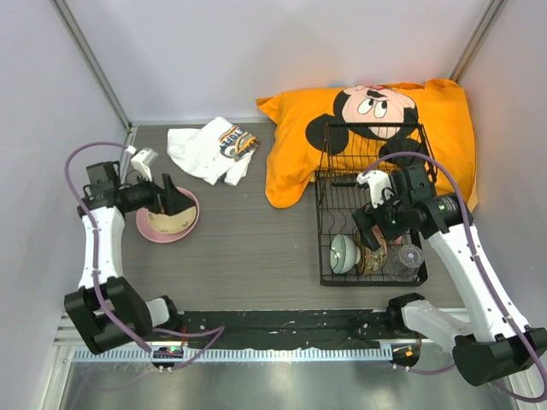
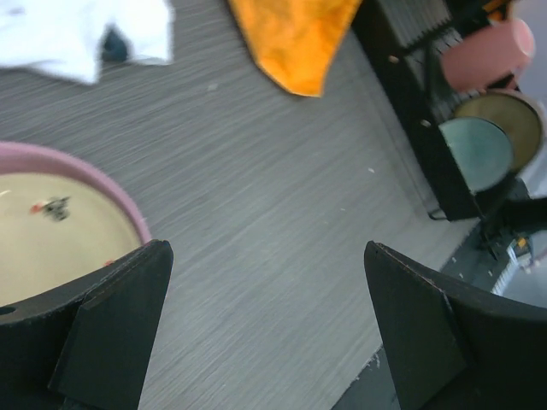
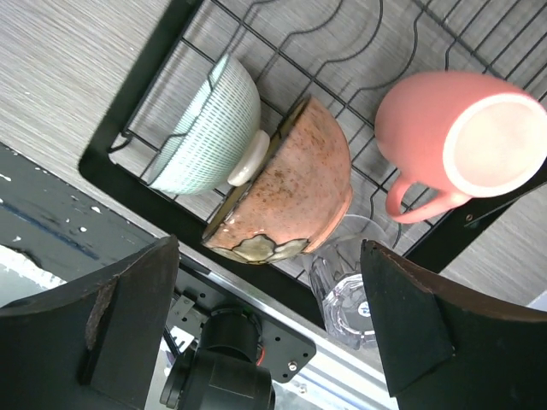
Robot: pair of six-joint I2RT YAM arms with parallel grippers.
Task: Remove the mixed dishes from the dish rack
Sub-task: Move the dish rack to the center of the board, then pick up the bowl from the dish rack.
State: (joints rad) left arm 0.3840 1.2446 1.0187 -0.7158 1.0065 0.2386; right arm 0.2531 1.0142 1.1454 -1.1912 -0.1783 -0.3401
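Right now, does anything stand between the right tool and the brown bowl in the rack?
Nothing visible does. The right tool is open over the brown bowl. The pale green bowl sits against one side of it; the pink mug and clear glass stand close on the other.

Metal-wire dish rack (image 3: pixel 137 94), glossy pink mug (image 3: pixel 444 128), clear glass (image 3: pixel 346 295), speckled brown bowl (image 3: pixel 295 179), matt grained table (image 2: pixel 282 213)

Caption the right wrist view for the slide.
Open right jaws above the dish rack, which holds a pale green bowl, brown bowl, pink mug and clear glass.
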